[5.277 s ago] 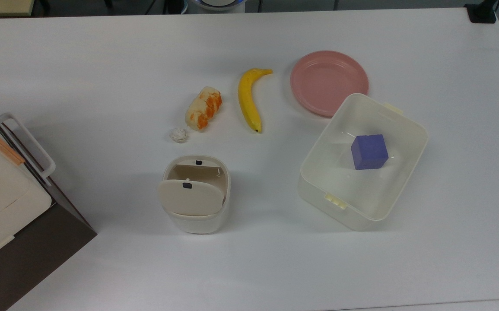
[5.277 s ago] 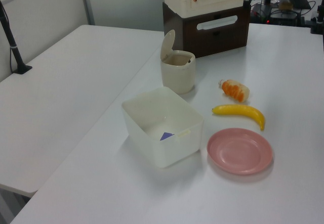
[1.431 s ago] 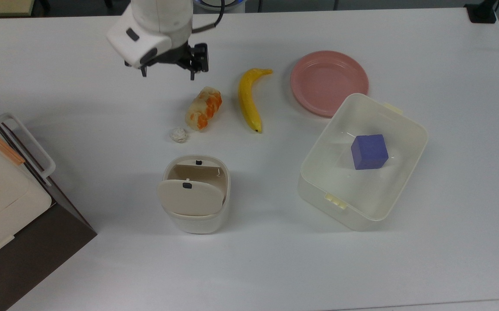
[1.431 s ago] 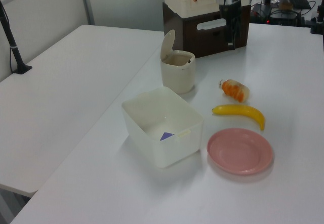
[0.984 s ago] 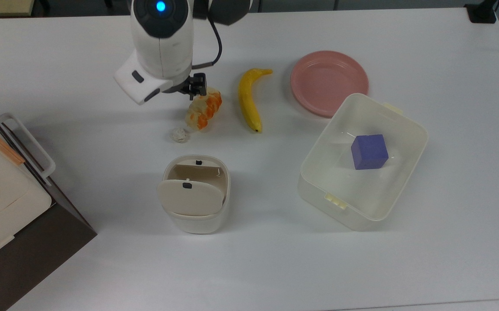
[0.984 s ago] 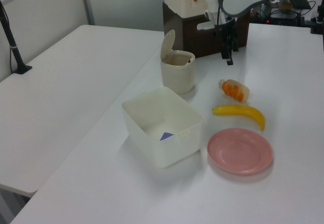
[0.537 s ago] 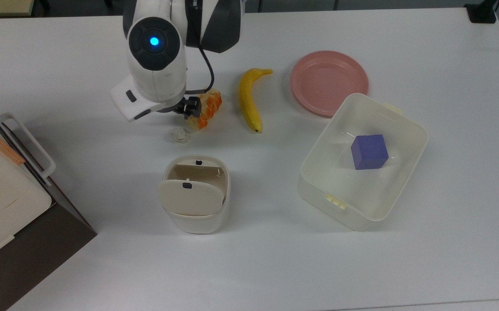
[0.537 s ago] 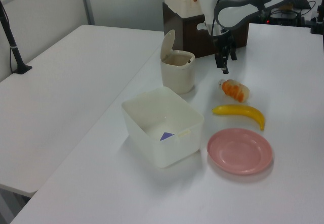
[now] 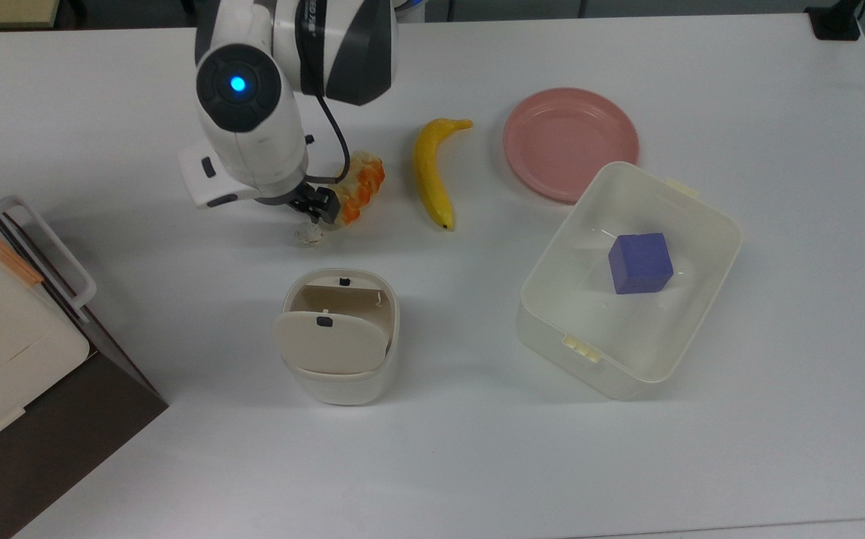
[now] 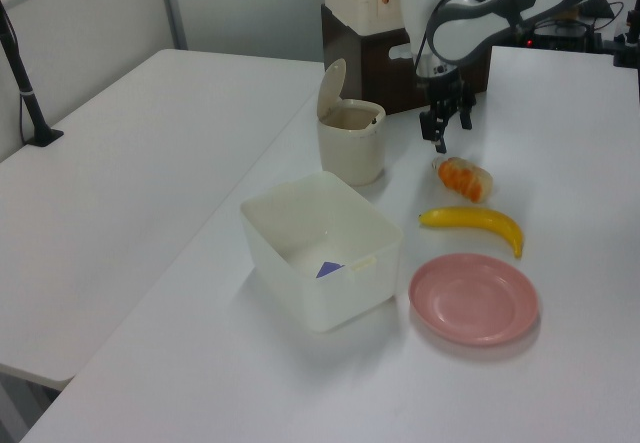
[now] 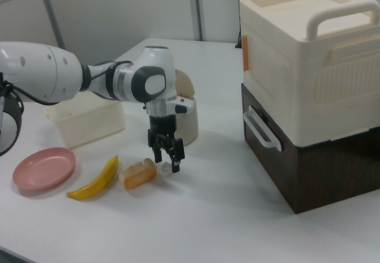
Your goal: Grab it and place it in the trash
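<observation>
Just above the paper ball (image 9: 310, 234) your end effector (image 9: 311, 205) hung with its fingers spread. You had the ball on the worktop (image 9: 477, 464) directly beneath it, beside the food piece (image 9: 357, 189), with the bin (image 9: 338, 337) near on the ball's other side.

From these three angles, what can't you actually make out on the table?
- Tiny crumpled white paper ball: in the top view the robot's hand covers its upper edge; whether they touch is unclear.
- Purple cube: in the left view the translucent white tub hides all but a corner.
- Small cream-white swing-lid bin: its bottom is out of sight in the top view, behind the beige lid.
</observation>
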You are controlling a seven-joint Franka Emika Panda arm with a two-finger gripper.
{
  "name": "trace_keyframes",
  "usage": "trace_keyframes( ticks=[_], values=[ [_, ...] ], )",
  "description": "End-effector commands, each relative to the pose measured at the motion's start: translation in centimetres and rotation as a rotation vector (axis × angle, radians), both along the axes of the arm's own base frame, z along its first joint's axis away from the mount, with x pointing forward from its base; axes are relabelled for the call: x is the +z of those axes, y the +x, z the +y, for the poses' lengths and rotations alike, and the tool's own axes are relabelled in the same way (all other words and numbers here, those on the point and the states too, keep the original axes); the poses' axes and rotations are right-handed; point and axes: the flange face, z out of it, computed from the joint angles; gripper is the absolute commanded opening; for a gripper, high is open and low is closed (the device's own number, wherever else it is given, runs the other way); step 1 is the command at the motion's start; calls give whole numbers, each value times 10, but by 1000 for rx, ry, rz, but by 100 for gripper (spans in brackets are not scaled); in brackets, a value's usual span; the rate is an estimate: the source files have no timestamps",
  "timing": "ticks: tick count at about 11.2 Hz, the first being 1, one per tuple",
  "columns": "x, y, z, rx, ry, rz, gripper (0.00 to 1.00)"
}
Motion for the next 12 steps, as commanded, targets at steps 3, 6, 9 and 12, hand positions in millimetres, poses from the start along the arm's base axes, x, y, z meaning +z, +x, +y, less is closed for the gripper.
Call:
trace_keyframes(
  ticks=[3,6,9,12],
  values=[
    [-25,7,16,-21,-4,-48,100],
    [-31,6,24,13,-24,-35,89],
    [-41,6,19,29,-45,-20,81],
    [-49,8,17,39,-51,-24,54]
  ],
)
